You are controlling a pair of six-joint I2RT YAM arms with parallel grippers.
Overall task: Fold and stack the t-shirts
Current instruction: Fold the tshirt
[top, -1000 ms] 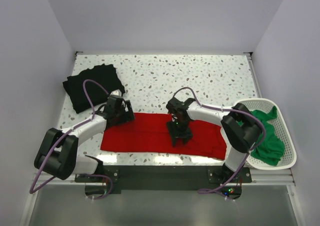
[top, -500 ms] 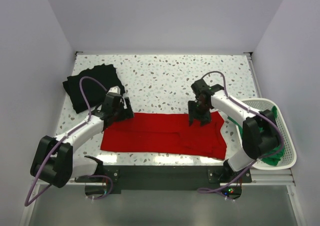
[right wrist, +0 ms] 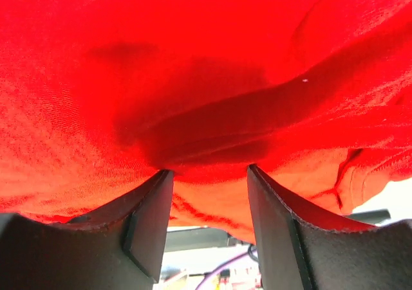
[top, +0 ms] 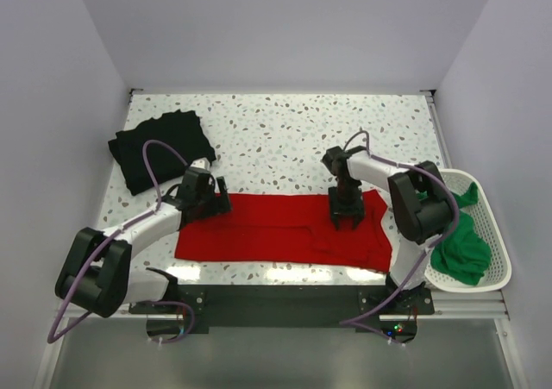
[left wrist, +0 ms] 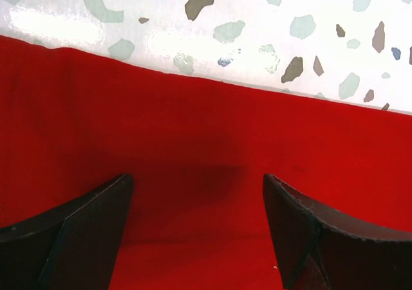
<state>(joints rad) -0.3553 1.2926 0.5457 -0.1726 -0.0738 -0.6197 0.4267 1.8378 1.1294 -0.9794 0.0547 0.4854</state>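
Observation:
The red t-shirt lies spread flat along the near side of the table. My left gripper is open and empty, low over the shirt's far left edge, with red cloth under its fingers. My right gripper points down on the shirt's right part. Its jaws stand apart, with the fingertips pressed against a ridge of red cloth. The black t-shirt lies folded at the back left. The green t-shirt lies crumpled in the basket.
A white perforated basket stands at the right near corner. Speckled tabletop lies beyond the red shirt. White walls close in the left, back and right sides. The arms' base bar runs along the near edge.
My right gripper left the shirt's middle, swung to the far right edge, then came back down onto the right part. A small fold now shows there. My left gripper barely shifted.

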